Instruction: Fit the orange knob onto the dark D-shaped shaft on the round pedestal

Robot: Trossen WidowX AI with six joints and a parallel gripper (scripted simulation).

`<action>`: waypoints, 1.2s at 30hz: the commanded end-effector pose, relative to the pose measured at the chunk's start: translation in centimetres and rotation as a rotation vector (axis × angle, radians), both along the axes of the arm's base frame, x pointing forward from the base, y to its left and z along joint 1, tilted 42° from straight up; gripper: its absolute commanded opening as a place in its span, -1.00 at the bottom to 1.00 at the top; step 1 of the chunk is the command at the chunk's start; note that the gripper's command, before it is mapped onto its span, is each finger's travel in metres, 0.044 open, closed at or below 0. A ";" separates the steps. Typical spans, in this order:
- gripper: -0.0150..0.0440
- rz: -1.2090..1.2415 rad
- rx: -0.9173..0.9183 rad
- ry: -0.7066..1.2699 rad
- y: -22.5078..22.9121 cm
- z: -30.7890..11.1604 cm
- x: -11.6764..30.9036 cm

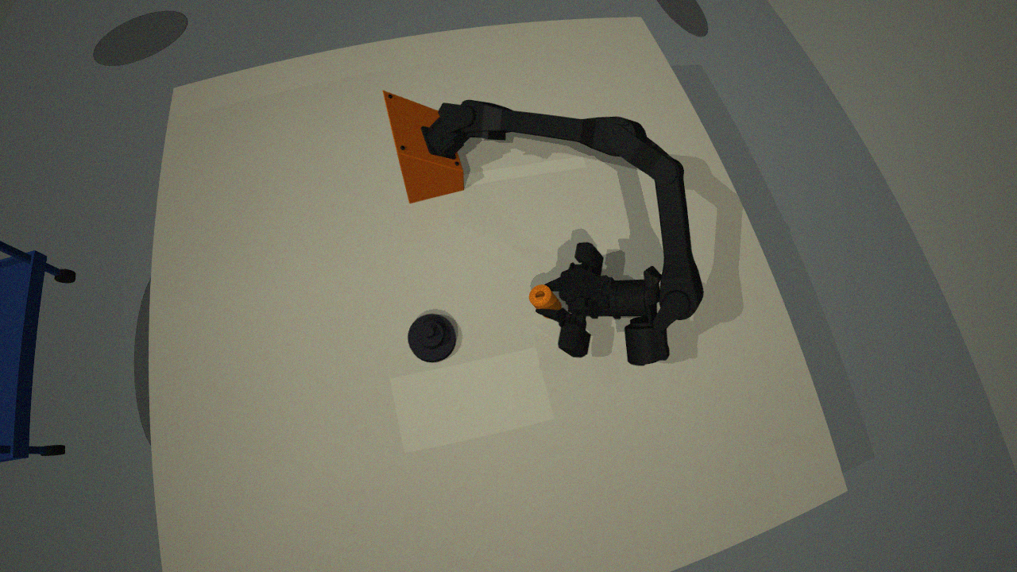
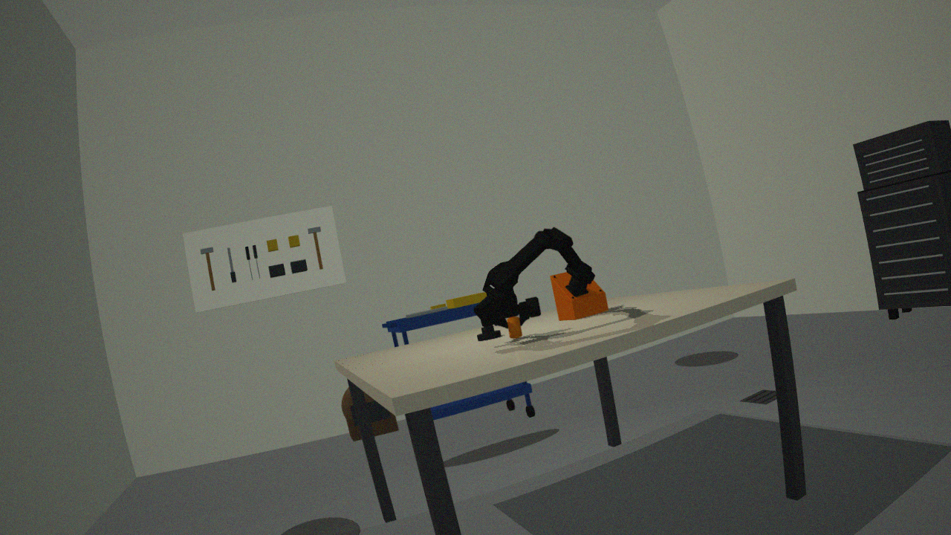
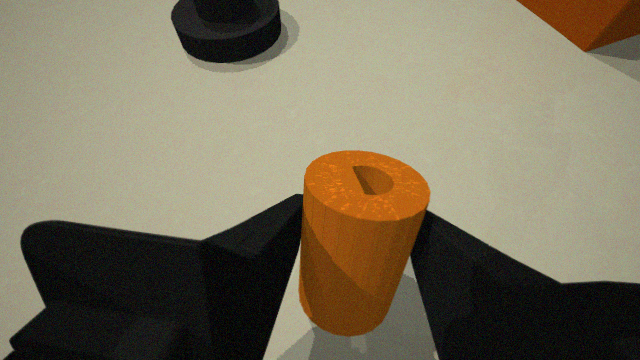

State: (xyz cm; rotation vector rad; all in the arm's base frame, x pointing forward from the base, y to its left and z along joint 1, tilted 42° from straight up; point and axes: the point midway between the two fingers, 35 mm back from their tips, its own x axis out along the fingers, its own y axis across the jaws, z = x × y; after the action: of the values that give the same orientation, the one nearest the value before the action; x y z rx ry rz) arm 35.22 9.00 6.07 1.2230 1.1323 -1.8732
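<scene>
The orange knob (image 1: 549, 301) (image 2: 513, 327) (image 3: 350, 260) is held between the fingers of my gripper (image 1: 547, 299) (image 3: 356, 211), one finger on each side. The D-shaped hole shows in its top face, with the flat side toward the left in the wrist view. The round dark pedestal (image 1: 419, 349) (image 3: 227, 47) stands apart from the knob, to its left in the top view and at the upper left in the wrist view. Its shaft (image 1: 431, 331) stands up from its middle; the wrist view cuts off the top. The shaft's flat side cannot be made out.
An orange block-shaped base (image 1: 427, 181) (image 2: 585, 307) (image 3: 585, 20) carries the arm at the back of the table (image 1: 284, 284) (image 2: 425, 372). A paler rectangle (image 1: 469, 401) lies on the table near the pedestal. A blue cart (image 1: 15, 341) (image 2: 432, 320) stands beyond the table.
</scene>
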 end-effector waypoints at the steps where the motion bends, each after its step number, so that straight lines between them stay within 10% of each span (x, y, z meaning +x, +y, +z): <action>1: 0.11 0.012 -0.034 -0.009 0.1 0.1 0.0; 4: 0.38 0.001 -0.005 -0.002 0.0 0.0 0.0; 28: 0.39 0.001 -0.005 -0.002 0.0 0.0 0.0; 36: 1.00 0.001 -0.005 -0.002 0.0 0.0 0.0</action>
State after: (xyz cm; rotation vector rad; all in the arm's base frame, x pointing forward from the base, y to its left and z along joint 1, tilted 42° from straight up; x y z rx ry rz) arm 35.27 8.90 6.09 1.2211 1.1188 -1.8751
